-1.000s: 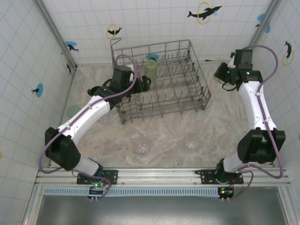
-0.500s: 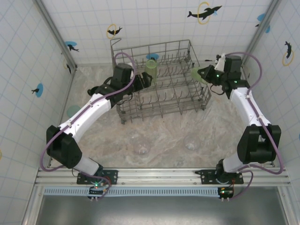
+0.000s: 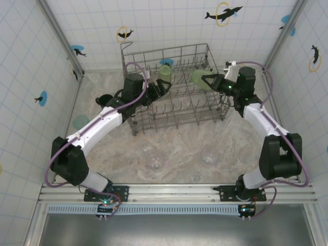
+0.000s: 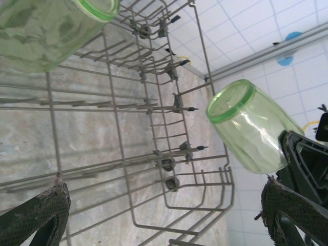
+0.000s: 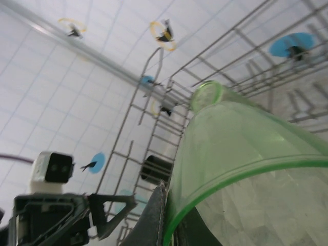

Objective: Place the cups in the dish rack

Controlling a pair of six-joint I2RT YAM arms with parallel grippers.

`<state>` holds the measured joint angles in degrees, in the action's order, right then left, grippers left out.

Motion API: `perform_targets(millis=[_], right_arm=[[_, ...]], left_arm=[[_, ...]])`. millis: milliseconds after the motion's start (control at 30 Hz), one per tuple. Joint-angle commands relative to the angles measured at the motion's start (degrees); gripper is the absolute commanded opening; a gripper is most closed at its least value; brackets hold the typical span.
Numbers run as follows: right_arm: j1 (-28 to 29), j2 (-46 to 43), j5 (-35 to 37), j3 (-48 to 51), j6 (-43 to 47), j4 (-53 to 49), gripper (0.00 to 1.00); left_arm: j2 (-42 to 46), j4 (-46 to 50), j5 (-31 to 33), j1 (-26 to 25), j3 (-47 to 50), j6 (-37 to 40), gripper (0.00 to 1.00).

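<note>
tumbler (image 3: 199, 79) wall between right gripper (image 3: 206, 81) jaws, above dish rack (image 3: 177, 115)

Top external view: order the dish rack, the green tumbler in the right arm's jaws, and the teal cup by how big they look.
1. dish rack, by far the largest.
2 and 3. green tumbler and teal cup look about alike, so I won't rank them.

Overhead view looks down from behind; close wrist views face dish rack (image 3: 179, 105), sharing green tumbler (image 4: 251, 128) beyond left claw (image 4: 161, 215).
</note>
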<state>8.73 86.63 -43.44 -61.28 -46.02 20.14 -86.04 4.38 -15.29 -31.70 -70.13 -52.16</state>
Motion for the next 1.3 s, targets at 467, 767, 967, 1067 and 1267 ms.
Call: perform_targets(millis=[467, 767, 967, 1067, 1267], right_arm=[[2.6, 6.6, -16.8, 3.0, -14.7, 31.8, 0.00], [4.4, 6.3, -17.8, 3.9, -12.6, 32.0, 0.00], [5.1, 7.3, -17.3, 2.4, -12.4, 32.3, 0.00], [5.7, 7.9, -17.0, 1.9, -13.6, 34.6, 0.00], [7.6, 8.9, -16.4, 1.0, -14.9, 37.3, 0.00]], left_arm=[[-7.3, -19.7, -16.0, 3.8, 0.1, -14.5, 0.98], [-9.4, -27.0, -19.3, 4.1, 1.1, -20.6, 0.98], [-9.0, -30.3, -19.7, 4.1, 2.3, -23.0, 0.98], [-9.2, -29.9, -19.5, 4.1, 2.3, -23.1, 0.98], [-9.4, -30.5, -19.7, 4.1, 3.2, -23.8, 0.98]])
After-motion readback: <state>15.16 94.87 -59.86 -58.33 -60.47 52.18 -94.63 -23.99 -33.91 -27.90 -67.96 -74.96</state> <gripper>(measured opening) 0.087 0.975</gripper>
